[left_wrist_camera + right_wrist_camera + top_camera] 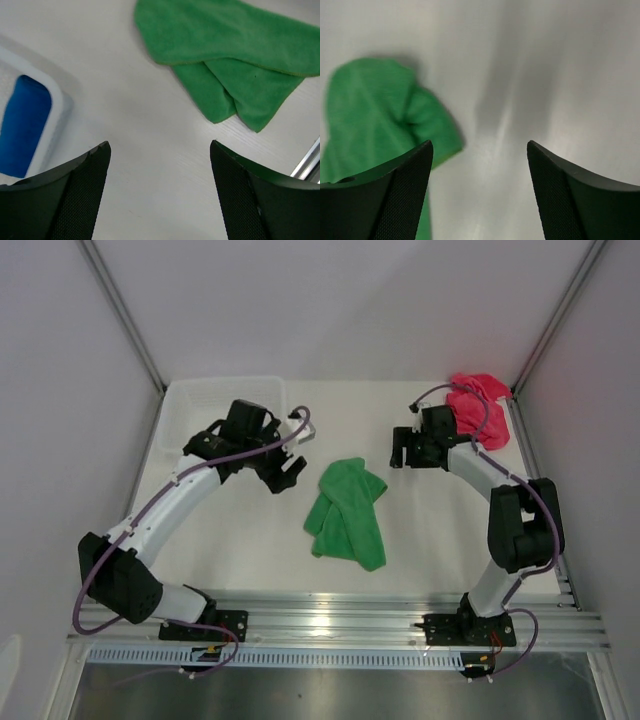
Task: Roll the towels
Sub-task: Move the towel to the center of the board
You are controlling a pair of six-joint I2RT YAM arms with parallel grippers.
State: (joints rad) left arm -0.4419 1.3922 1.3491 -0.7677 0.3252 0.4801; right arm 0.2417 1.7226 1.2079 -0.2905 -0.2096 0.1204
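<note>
The black mesh-faced fingers of my left end effector fill the bottom of its wrist view, spread wide with only bare worktop between them. My right end effector stands just as wide and just as empty. The green towel lies between the two, ahead and to the right of the left fingers and off to the left of the right ones, touching neither. It worries me most, because it sits folded over itself in loose overlapping flaps rather than flat. If I roll from this shape, I judge I would get a lumpy, lopsided bundle that springs apart. A pinch at one flap could take only the top layer and drag the rest across the smooth surface instead of turning it. Both end effectors face the same cloth from opposite sides, so if they close in together the fingers could meet. The pink towel is crumpled behind my right wrist in the far corner. My cable passes across it in the overhead view and could snag it on a swing. Left of my left end effector a blue towel lies inside the white basket. I cannot tell whether it is rolled, and a careless sweep on that side could knock the basket.
</note>
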